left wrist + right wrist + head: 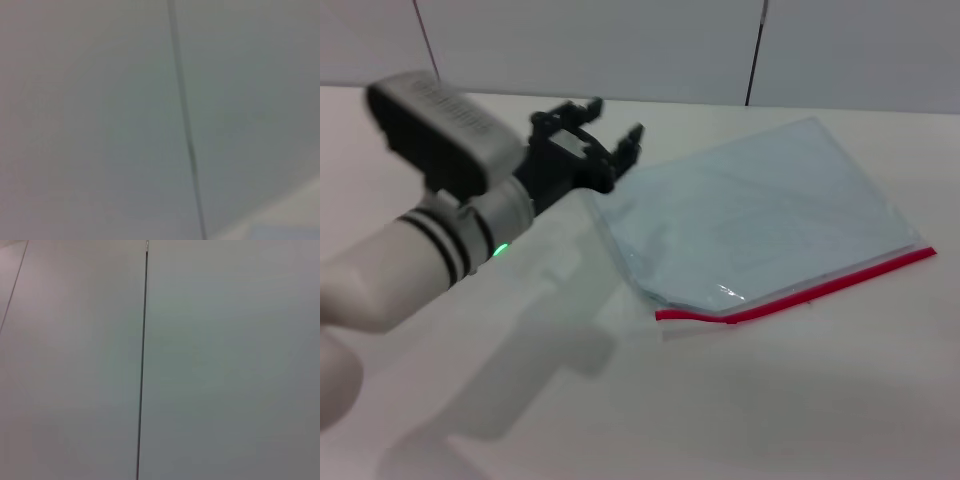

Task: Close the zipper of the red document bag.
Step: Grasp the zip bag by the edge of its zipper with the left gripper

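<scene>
Red document bag (760,215) lies flat on the white table (770,400), centre-right, skewed. Zipper (800,290) runs along its near long edge, left end slightly lifted. Left gripper (617,120) hovers just off the bag's far-left corner, fingers spread, holding nothing. Bare tabletop lies in front of and right of the bag. Both wrist views show only grey wall panels with a seam (142,365); right gripper not seen.

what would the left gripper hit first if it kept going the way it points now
Probably the wall: the open left gripper points that way, nearly level, well above the red document bag; depth is unclear.
</scene>
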